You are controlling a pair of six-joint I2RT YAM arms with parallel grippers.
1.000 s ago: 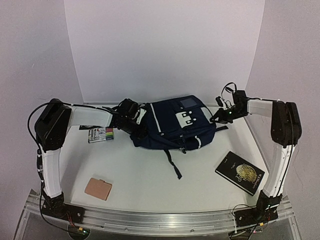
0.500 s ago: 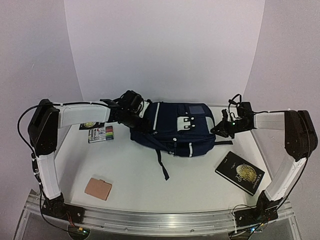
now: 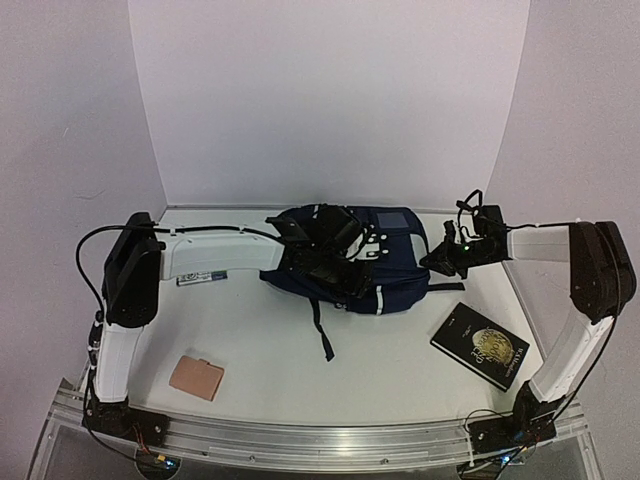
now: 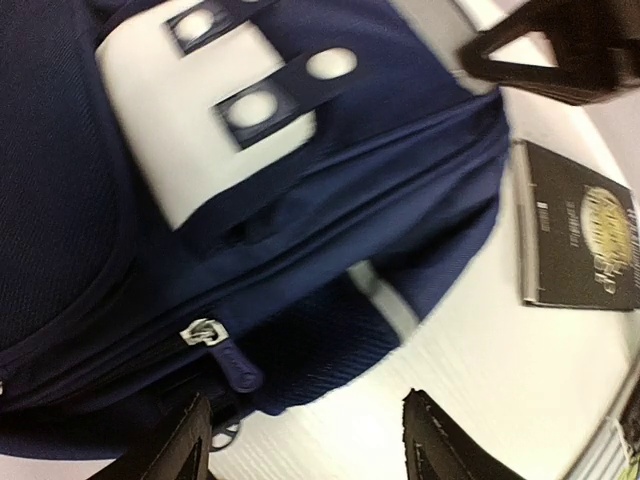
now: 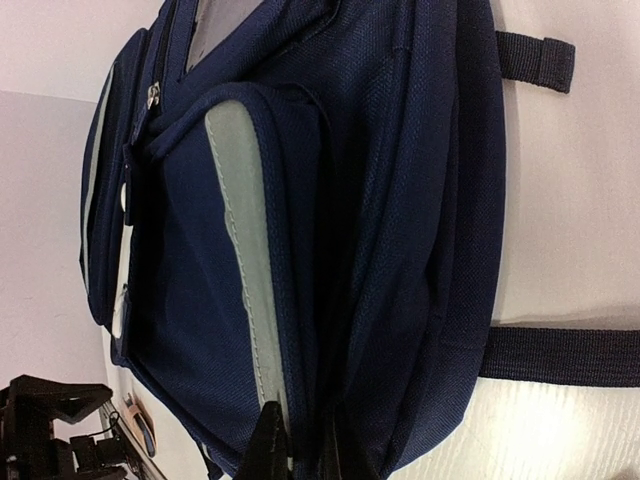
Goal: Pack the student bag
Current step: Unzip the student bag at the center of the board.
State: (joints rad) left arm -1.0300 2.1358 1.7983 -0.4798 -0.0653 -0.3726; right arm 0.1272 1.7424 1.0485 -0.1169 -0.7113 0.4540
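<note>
Nearest, a tan wallet lies on the bench at the left and a black book at the right, both outside the student bag, which lies flat at the far middle. The left gripper hovers over the bag's near edge, spread and empty, just beside a zip pull on a zip that looks shut. At the bag's right side, the right gripper is pressed together, seemingly pinching a fold of fabric. Opening the bag appears to be the step in hand; next, the left gripper should pinch that pull and draw it along.
</note>
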